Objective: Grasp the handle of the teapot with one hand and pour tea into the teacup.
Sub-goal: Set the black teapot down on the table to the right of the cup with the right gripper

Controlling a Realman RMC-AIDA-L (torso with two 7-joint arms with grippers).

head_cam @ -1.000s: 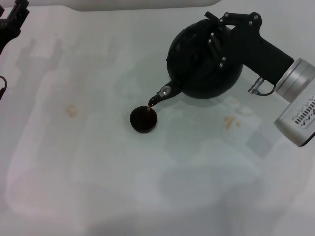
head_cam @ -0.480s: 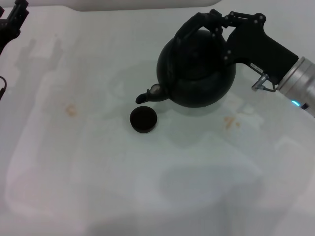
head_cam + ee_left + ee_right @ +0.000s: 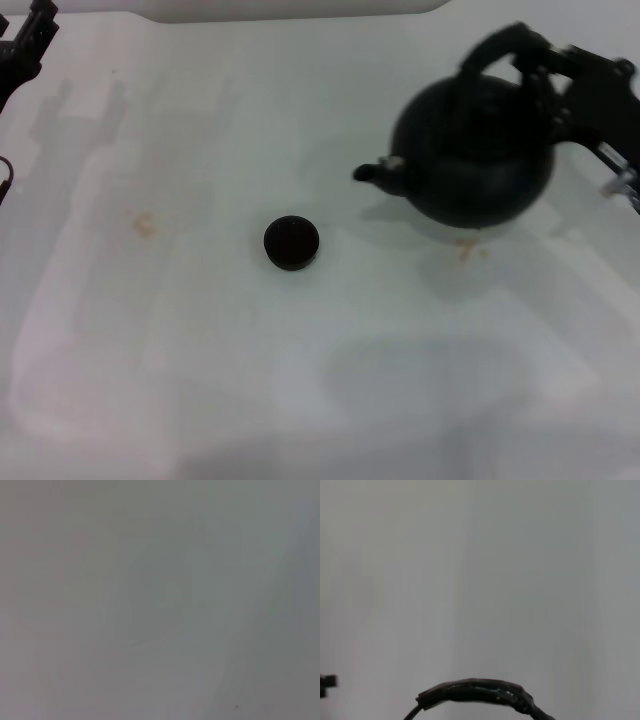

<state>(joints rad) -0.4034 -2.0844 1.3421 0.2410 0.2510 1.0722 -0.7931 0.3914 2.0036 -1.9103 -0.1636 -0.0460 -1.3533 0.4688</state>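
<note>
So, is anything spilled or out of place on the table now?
No puddle shows. Faint orange-brown stains mark the table near the teapot and far to the left. The teacup stands upright. The right gripper holds the handle; the left gripper is parked.

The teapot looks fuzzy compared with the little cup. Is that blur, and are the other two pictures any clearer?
Head view: the teapot and right gripper are smeared, the teacup crisp. Left wrist view: only soft, featureless grey. Right wrist view: a black cable is sharp against plain background.
</note>
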